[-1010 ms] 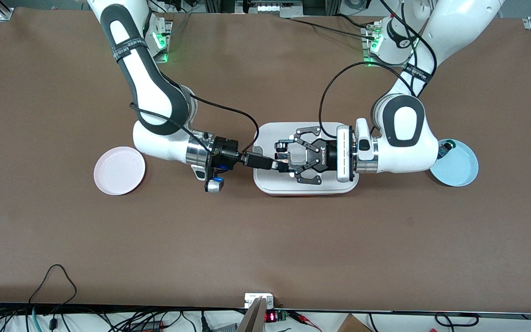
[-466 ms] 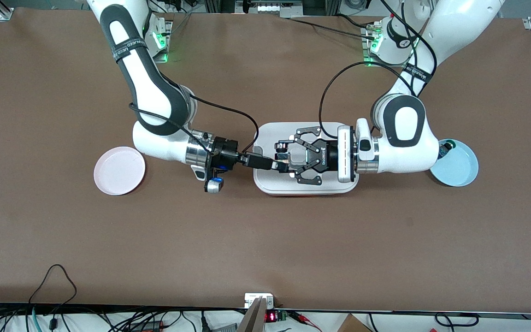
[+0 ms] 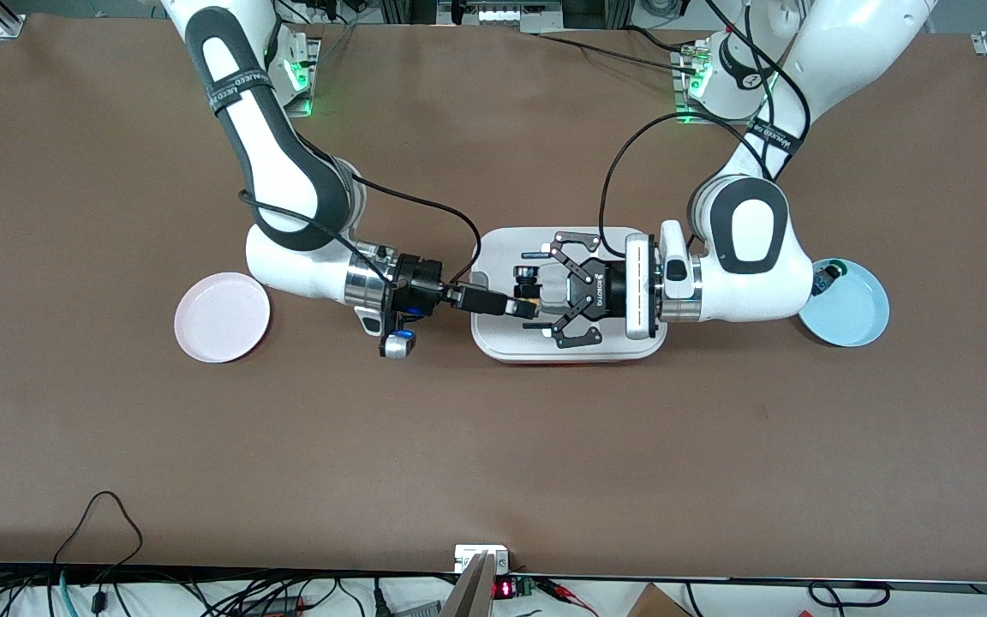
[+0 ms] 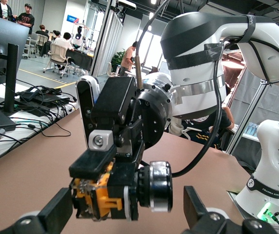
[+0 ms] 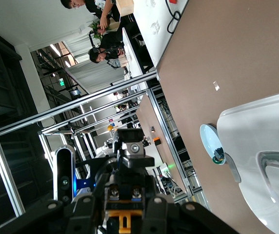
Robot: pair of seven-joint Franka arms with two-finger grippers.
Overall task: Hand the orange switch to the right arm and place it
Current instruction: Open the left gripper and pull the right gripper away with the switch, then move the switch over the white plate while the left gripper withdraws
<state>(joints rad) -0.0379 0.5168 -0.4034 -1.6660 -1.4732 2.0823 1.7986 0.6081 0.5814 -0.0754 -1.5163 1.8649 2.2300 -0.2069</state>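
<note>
The orange switch point(image 3: 528, 305), a small black part with an orange band and a silver ring, is held in the air over the white tray point(image 3: 631, 347). My right gripper point(image 3: 517, 306), slim and black, is shut on it. In the left wrist view the switch point(image 4: 100, 197) sits between the right gripper's fingers point(image 4: 93, 163). My left gripper point(image 3: 540, 291), the wide linkage one, faces it and is open. Its fingertips point(image 4: 56, 214) stand on either side of the switch with gaps, not touching it. The right wrist view shows the switch's orange part point(image 5: 125, 215) from the right gripper's side.
A pink plate point(image 3: 222, 317) lies toward the right arm's end of the table. A light blue plate point(image 3: 855, 315) lies toward the left arm's end, with a small blue-black part with a green cap point(image 3: 828, 276) in it. Cables hang from both wrists.
My left gripper's fingers have spread apart and come off the switch. The switch stays in my right gripper. Both arms have barely moved.
</note>
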